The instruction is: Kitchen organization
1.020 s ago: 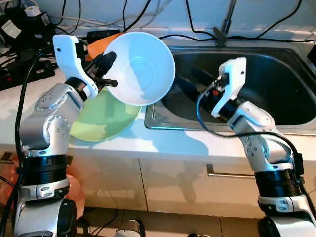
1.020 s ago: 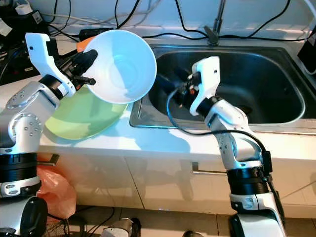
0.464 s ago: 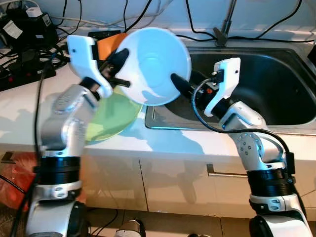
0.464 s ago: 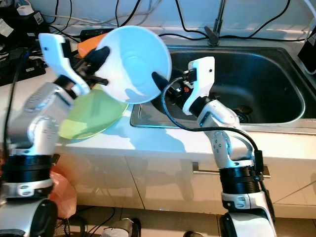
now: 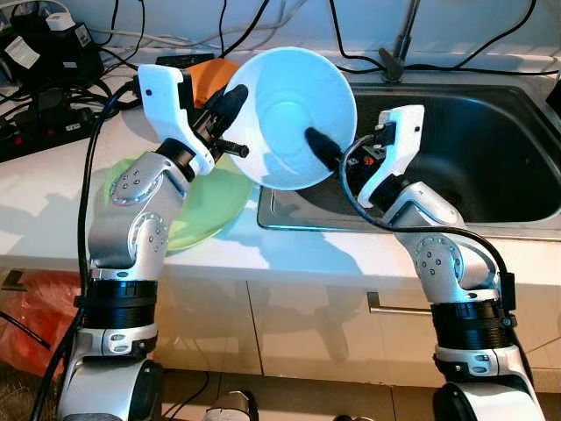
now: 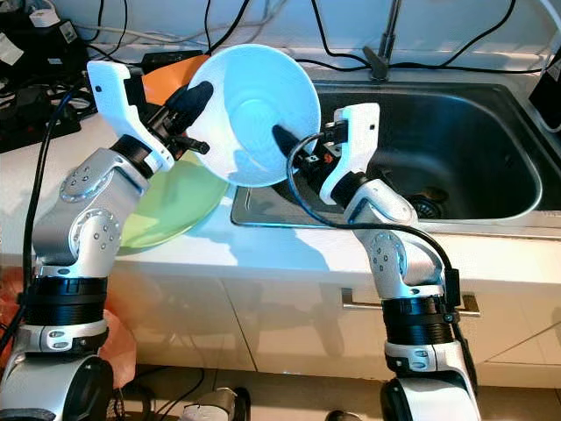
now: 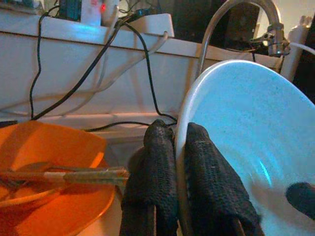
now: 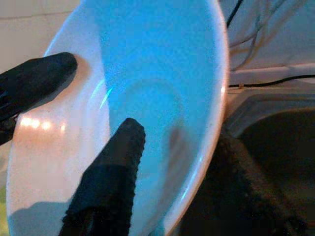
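Left tool pinches the white bowl by its left rim; right tool straddles the right rim, not clamped. Bowl looks stiff, glazed, slippery and breakable, so grip the rim firmly.

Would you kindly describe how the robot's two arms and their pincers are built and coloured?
Both arms are silver, rounded segments with black ribbed bands at the joints. Each wrist carries an angular white housing, and black cables loop along each arm. The left pincer and right pincer each have two long black fingers with a finely textured surface.
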Robot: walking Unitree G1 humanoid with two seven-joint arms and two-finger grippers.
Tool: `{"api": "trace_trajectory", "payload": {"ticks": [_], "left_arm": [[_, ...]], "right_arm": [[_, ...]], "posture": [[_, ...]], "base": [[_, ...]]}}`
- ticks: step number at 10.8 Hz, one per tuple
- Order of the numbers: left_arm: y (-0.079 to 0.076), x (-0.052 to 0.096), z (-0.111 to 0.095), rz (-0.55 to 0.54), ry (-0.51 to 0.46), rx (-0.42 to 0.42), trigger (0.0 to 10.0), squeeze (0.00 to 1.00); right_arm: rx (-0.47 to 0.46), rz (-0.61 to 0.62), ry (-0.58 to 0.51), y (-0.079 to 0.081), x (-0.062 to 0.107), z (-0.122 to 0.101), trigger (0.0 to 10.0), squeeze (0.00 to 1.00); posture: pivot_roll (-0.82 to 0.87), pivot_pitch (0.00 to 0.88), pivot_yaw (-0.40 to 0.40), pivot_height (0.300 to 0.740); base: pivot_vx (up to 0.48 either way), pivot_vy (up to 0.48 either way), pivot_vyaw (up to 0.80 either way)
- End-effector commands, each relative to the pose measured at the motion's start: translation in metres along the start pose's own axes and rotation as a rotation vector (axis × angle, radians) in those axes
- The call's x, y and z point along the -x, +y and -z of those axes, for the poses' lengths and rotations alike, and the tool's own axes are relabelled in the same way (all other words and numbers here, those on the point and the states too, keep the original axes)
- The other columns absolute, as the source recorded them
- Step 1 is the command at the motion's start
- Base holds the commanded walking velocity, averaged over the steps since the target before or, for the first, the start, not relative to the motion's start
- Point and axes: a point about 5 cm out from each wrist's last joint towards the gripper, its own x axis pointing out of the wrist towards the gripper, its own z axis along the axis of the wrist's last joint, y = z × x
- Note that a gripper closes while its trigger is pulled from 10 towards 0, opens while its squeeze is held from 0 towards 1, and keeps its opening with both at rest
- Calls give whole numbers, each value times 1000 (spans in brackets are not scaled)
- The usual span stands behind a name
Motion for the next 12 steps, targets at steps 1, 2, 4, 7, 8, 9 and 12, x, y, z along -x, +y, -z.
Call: {"api": "trace_trajectory", "payload": {"ticks": [1, 2, 4, 7, 8, 9, 12], "left_arm": [[-2, -2, -7, 16, -35, -4, 0, 0], [-2, -2, -7, 16, -35, -4, 0, 0], [-3, -2, -6, 19, -40, 1, 0, 0], [-5, -1, -1, 9, -48, 8, 0, 0], [-5, -1, 1, 1, -49, 9, 0, 0], [-7, -3, 2, 1, -55, 17, 0, 0], [-14, -7, 8, -1, -68, 47, 0, 0]], "right_arm": [[-5, -12, -4, 3, -2, -3, 0, 0], [-5, -12, -4, 3, -2, -3, 0, 0], [-34, 41, 27, -2, -2, 1, 0, 0], [-85, 128, 82, -11, 0, 8, 0, 0], [-84, 137, 87, -12, 1, 8, 0, 0], [-83, 149, 96, -14, 3, 8, 0, 0], [-71, 195, 121, -22, 9, 5, 0, 0]], "posture": [[131, 70, 67, 740], [131, 70, 67, 740], [128, 71, 58, 740], [122, 70, 52, 740], [115, 67, 48, 740], [107, 66, 41, 740], [63, 62, 9, 740]], "base": [[0, 0, 0], [0, 0, 0], [0, 0, 0], [0, 0, 0], [0, 0, 0], [0, 0, 0], [0, 0, 0]]}}
